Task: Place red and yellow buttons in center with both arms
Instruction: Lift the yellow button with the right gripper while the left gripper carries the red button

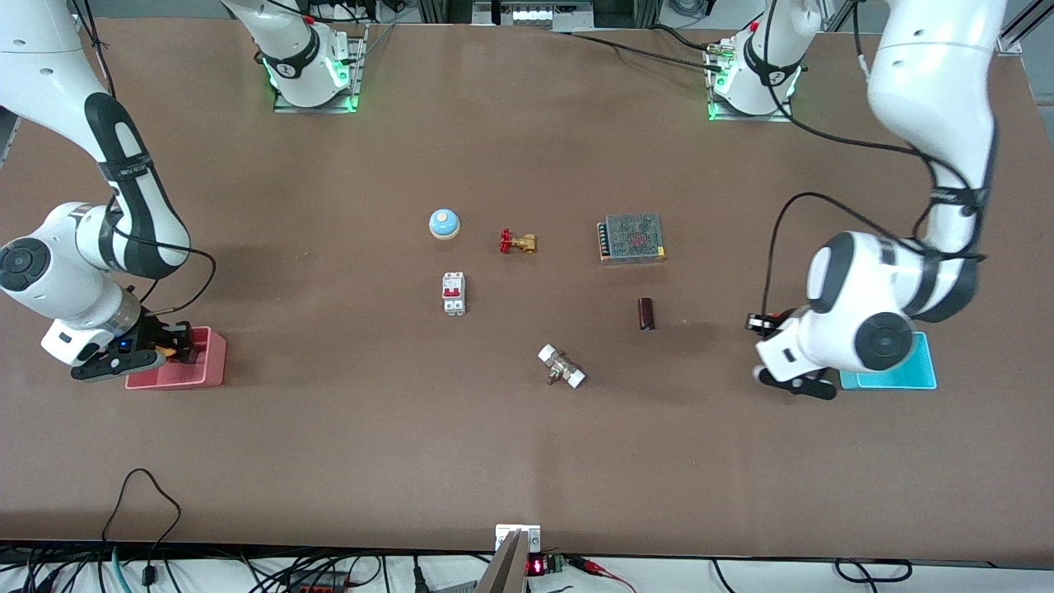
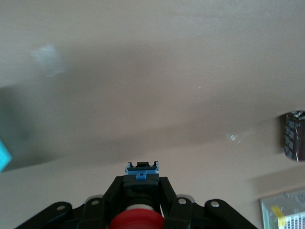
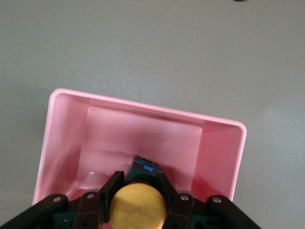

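Only the red button is lifted: right gripper is closing on the yellow button in the pink bin, left gripper clamps the red button beside the cyan bin; next, carry to table center.

A blue dome bell sits at the cluster's 10 o'clock, a brass valve just beside it, a metal power supply at 2 o'clock. A white breaker lies at 8 o'clock, a dark capacitor at 4, a white-capped fitting at 6. A pink bin and cyan bin flank them on the surface.
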